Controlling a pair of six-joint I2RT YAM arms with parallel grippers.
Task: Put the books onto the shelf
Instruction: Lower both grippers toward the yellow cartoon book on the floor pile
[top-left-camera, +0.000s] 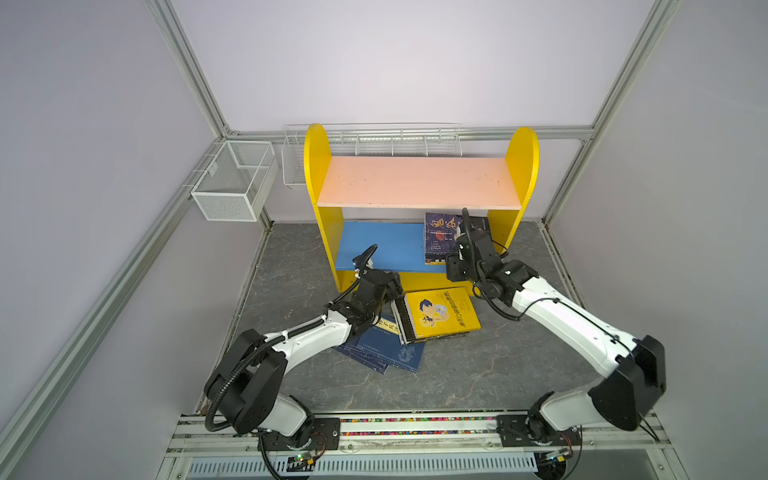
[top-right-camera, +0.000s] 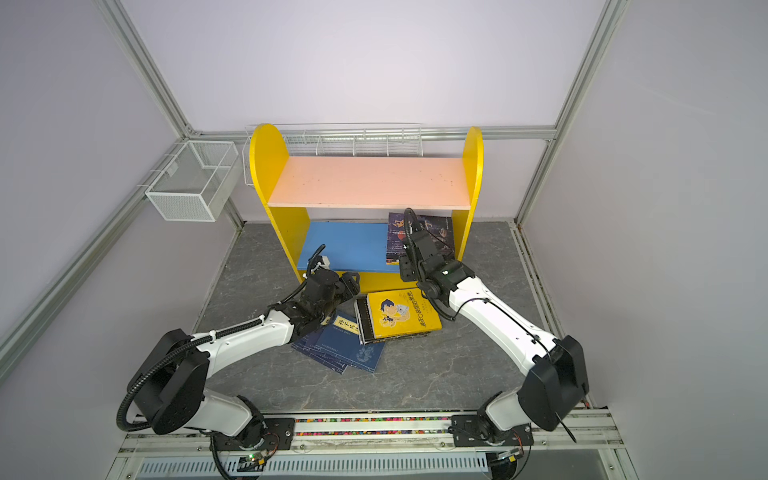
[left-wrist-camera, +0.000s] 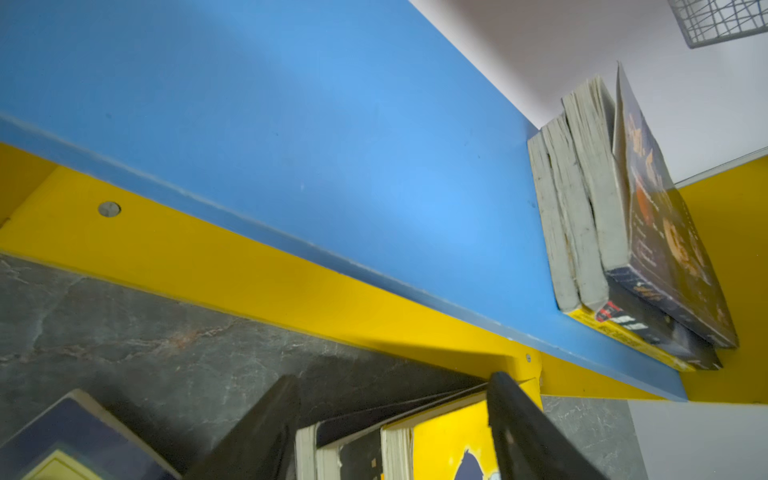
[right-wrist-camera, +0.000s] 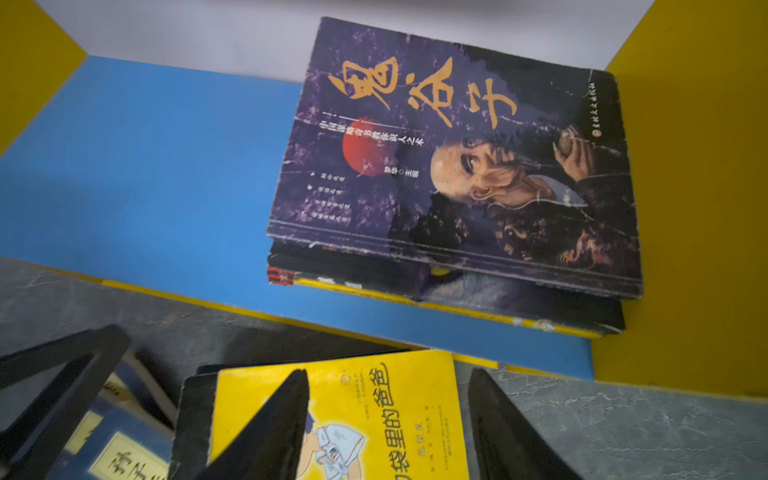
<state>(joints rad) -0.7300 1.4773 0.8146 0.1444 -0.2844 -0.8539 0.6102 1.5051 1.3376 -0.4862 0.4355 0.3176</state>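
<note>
**A:** Where does everything lie, and what are the arms doing?

**B:** Three books (left-wrist-camera: 582, 216) lie stacked flat at the right end of the blue lower board (top-left-camera: 382, 245) of the shelf (top-left-camera: 318, 174), with a purple book (right-wrist-camera: 457, 158) on top. The rest are loose on the counter (top-left-camera: 478, 374), just in front of the shelf's base. A yellow book (top-left-camera: 440, 309) tops a small pile (left-wrist-camera: 353, 440), and navy books (top-left-camera: 386, 353) fan out beside it, one seemingly tucked partly under the pile. The left pincer (left-wrist-camera: 395, 386) has its jaws apart, with the pile's left corner nearest the shelf between them, not visibly clamped. The right pincer (right-wrist-camera: 388, 374) hangs over the yellow cover's shelf-side edge, jaws apart too, holding nothing.

**A:** What could go wrong?

**B:** The left jaws span several books, so closing might pinch the whole pile, or only a floppy cover that bends and slips out. Lifting could drag the navy book beneath. Both pincers are near each other over one pile and might collide. The pink upper board (top-left-camera: 415, 180) leaves a low opening, so a tilted book could catch its edge or knock the shelved stack.

**A:** Any readable writing?

**B:** The purple cover shows large orange characters, 鬼谷子. The yellow cover reads 袋里的爸爸, with its start unclear. A navy book's yellow label begins 孙子, and the rest is cut off.
</note>
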